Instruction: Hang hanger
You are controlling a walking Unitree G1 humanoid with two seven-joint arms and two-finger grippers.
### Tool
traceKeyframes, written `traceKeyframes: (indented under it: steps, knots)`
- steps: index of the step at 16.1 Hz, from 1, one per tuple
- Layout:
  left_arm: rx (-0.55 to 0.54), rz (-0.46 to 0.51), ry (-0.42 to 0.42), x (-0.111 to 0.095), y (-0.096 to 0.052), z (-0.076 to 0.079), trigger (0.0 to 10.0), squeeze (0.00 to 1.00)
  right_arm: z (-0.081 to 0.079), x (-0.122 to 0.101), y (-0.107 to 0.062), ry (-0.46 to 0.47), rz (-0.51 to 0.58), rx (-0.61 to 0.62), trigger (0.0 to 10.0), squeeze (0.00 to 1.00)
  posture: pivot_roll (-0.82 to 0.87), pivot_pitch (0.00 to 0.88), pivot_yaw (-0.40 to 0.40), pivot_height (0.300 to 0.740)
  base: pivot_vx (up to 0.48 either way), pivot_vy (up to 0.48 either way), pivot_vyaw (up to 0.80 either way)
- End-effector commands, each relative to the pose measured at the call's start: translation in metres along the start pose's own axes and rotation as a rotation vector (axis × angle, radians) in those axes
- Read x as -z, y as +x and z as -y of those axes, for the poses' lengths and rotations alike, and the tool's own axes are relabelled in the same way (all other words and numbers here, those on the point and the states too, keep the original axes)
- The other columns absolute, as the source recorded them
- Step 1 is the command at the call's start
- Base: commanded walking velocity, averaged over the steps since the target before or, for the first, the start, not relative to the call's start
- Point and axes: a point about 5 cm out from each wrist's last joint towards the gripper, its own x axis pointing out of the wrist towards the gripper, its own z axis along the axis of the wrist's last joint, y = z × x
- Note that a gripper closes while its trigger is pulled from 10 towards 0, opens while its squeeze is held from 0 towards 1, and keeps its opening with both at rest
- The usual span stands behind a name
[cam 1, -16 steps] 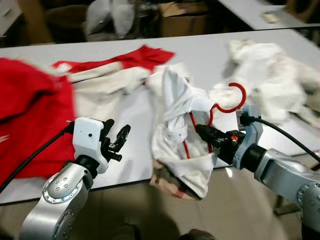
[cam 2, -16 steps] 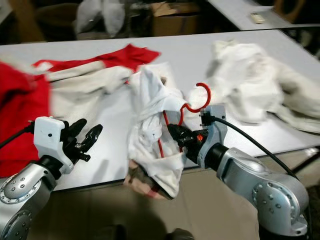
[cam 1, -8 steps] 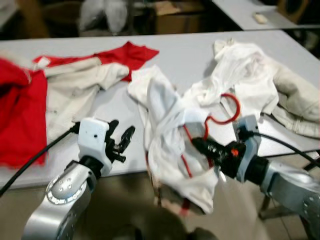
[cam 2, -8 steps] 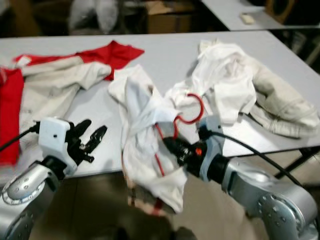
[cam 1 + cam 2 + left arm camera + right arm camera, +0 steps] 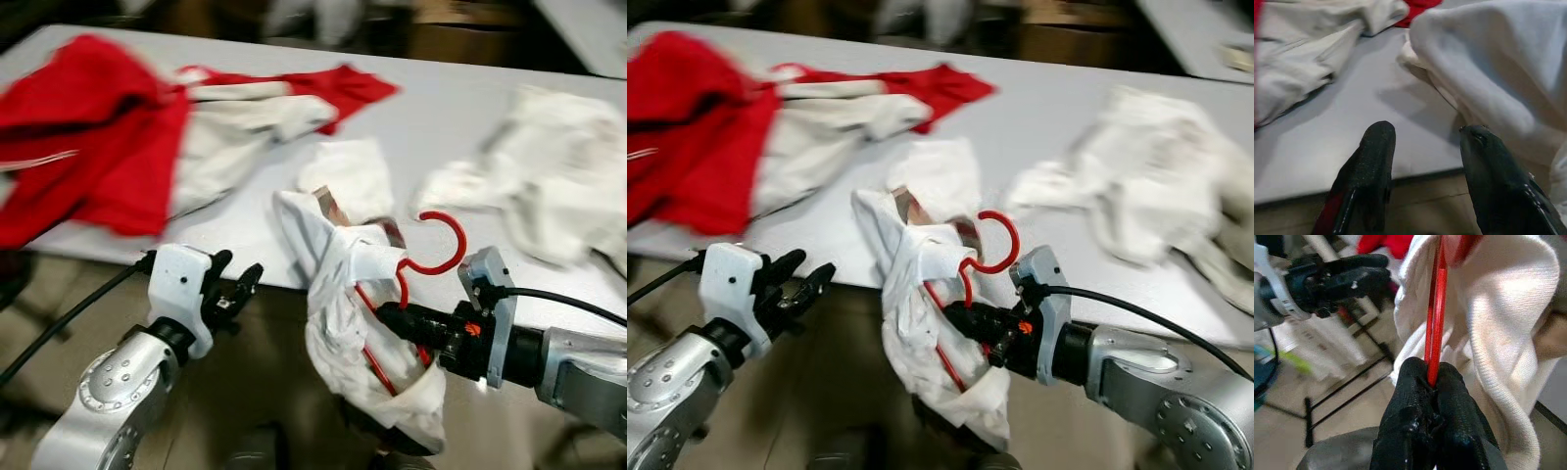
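A red hanger (image 5: 436, 257) with a white garment (image 5: 345, 311) draped on it hangs off the front edge of the white table (image 5: 245, 211). My right gripper (image 5: 394, 318) is shut on the hanger's red bar (image 5: 1436, 318) below the hook, holding it up with the hook pointing upward. In the right wrist view the black fingertips (image 5: 1425, 382) pinch the bar against the white cloth. My left gripper (image 5: 238, 290) is open and holds nothing, at the table's front edge to the left of the garment; its fingers (image 5: 1374, 161) stand apart over the table edge.
A red and cream garment (image 5: 127, 137) lies on the left of the table. A pile of white clothes (image 5: 549, 176) lies at the right. Bare floor (image 5: 245, 392) shows below the front edge. Boxes and clutter stand dark behind the table.
The whole picture has shifted, so the camera has moved and the table looks farther off. The hanger with its garment now hangs lower, off the table's front edge, still in my right gripper.
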Motion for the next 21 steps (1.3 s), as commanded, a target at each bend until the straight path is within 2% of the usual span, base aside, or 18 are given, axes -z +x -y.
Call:
traceKeyframes:
  steps: [1,9,21]
  knots:
    - [0.040,-0.002,0.005,-0.001,-0.003,0.005,10.0,0.00,-0.005,0.000,-0.001,-0.031,0.000,-0.024,10.0,0.00,-0.15,0.131,0.021,0.740,0.000,0.000,0.80]
    - [0.110,-0.023,0.020,-0.003,-0.005,0.007,10.0,0.00,-0.014,0.014,-0.002,-0.052,-0.061,-0.078,10.0,0.00,-0.14,0.135,0.042,0.740,0.000,0.000,0.80]
    - [0.117,-0.021,0.055,-0.003,0.001,0.004,10.0,0.00,-0.004,0.017,-0.003,-0.104,-0.082,-0.059,10.0,0.00,-0.14,0.085,0.029,0.740,0.000,0.000,0.80]
